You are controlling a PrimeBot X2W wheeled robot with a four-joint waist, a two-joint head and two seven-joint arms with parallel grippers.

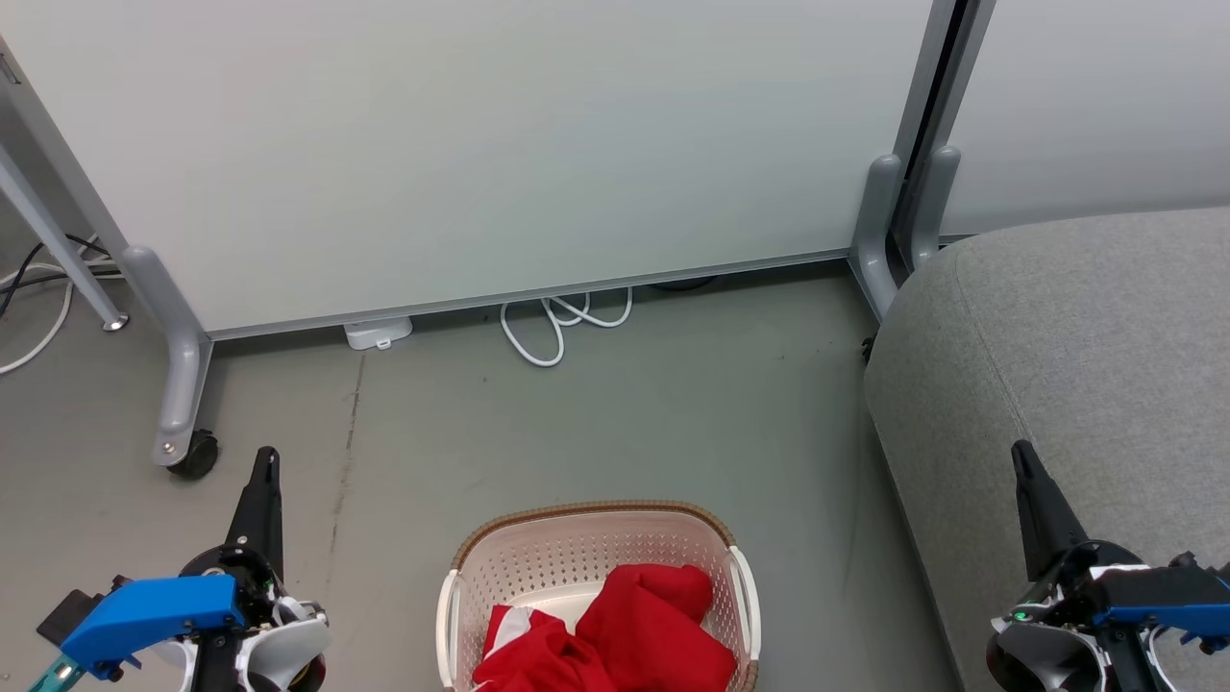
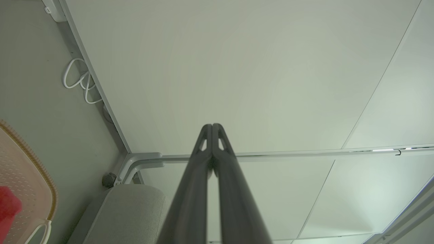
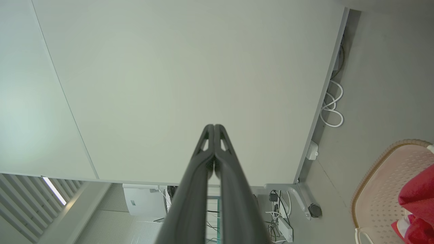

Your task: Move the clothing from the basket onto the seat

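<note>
The cream perforated basket with a brown rim sits on the floor at the bottom centre of the head view. Bright red clothing with a bit of white trim lies bunched inside it. The grey seat fills the right side. My left gripper is at the lower left, shut and empty, clear of the basket. My right gripper is at the lower right over the seat's front part, also shut with nothing held. In the wrist views both gripper tips are closed together, with the basket at the edge.
A pale wheeled partition stands behind the basket, its grey leg and castor near my left gripper. White cable loops and a small white box lie under its lower edge. Grey floor separates partition and basket.
</note>
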